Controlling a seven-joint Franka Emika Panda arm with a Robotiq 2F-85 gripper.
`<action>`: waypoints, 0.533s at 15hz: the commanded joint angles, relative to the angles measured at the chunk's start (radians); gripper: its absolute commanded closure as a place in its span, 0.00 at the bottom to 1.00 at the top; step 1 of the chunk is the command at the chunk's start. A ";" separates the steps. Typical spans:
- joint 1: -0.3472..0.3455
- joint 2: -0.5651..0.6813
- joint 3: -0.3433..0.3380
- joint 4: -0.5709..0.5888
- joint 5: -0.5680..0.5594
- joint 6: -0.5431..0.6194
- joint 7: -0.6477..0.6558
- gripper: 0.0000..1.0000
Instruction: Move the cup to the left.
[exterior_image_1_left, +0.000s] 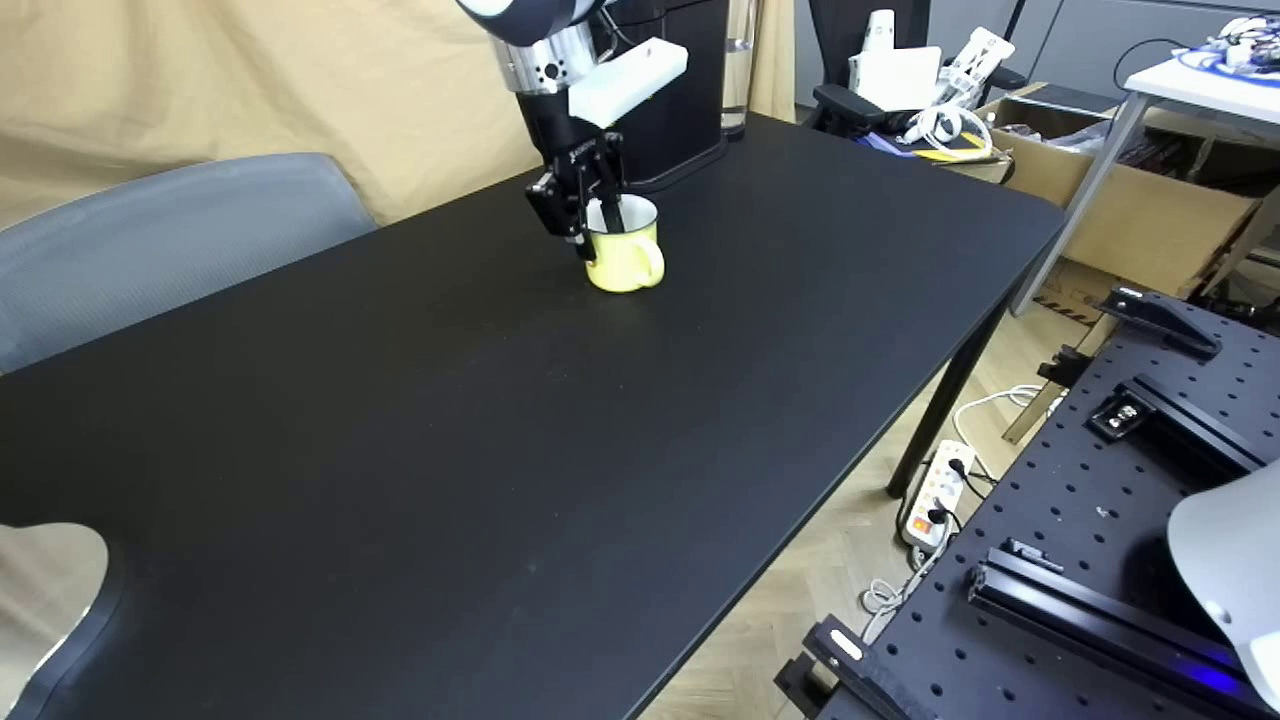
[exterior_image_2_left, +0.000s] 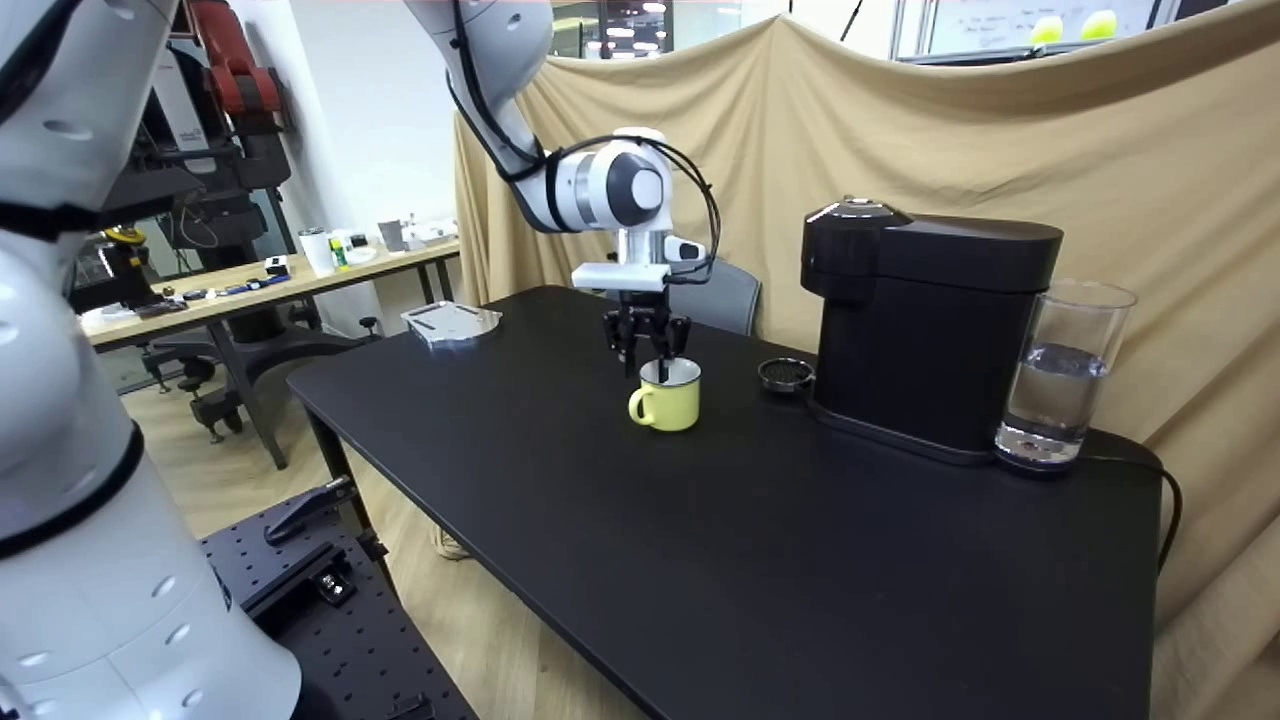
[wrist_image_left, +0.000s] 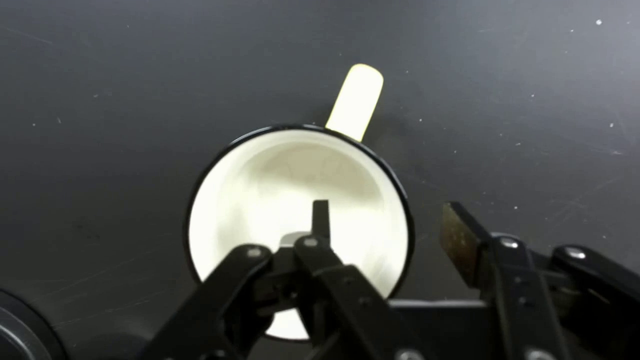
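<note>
End effector (wrist_image_left: 388, 229) downward (w/ 1 finger (wrist_image_left: 320, 220) w/in cup (exterior_image_2_left: 670, 404))

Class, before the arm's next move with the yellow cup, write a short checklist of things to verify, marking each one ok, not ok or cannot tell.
1. Cup upright on the table: ok.
2. Tool open: ok, its fingers stand apart.
3. Wall between the fingers: ok, one is inside the cup, the other outside.
4. Handle clear of the fingers: ok, neither touches it.
5. Wall gripped: not ok, gaps show beside both fingers in the wrist view.
6. Cup empty: cannot tell, the tool partly blocks the view into it.
</note>
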 joint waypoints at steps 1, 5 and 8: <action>0.004 -0.078 -0.001 -0.046 -0.022 -0.052 -0.010 0.09; -0.002 -0.151 0.001 -0.050 -0.008 -0.262 -0.002 0.00; -0.019 -0.212 0.000 -0.071 0.003 -0.360 0.002 0.00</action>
